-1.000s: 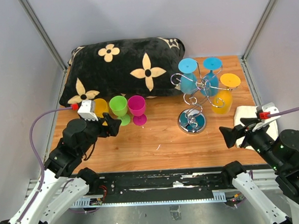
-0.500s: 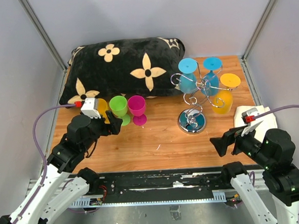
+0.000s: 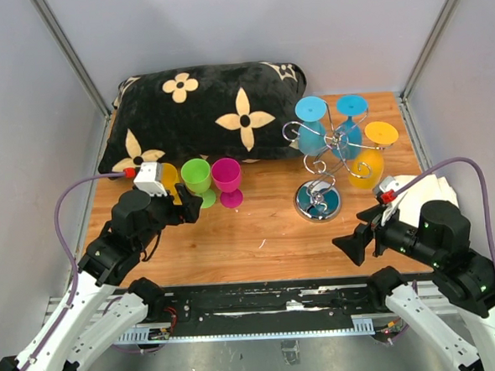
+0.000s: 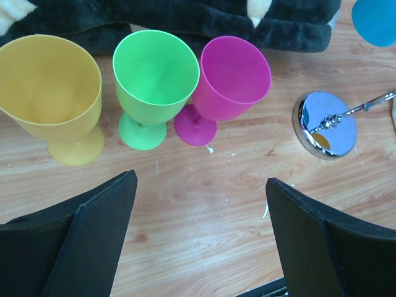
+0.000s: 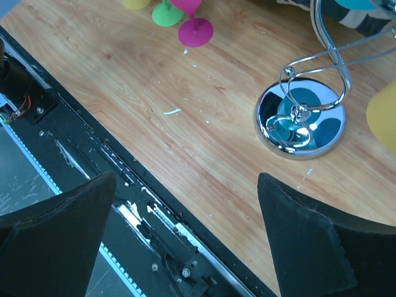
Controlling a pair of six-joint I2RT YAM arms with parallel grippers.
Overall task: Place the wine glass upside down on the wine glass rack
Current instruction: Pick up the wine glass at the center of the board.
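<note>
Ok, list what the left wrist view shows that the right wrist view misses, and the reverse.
Only left wrist: the open bowls of the yellow glass, green glass and magenta glass, all upright. Only right wrist: the wiring of the black rail along the table's near edge. Both: the wine glass rack with its mirrored base, the green and magenta feet, and the wooden table.

Both arms [image 3: 120, 235] are black up top — white lower down. Each has a purple cable [image 3: 59, 231], red-tipped.
</note>
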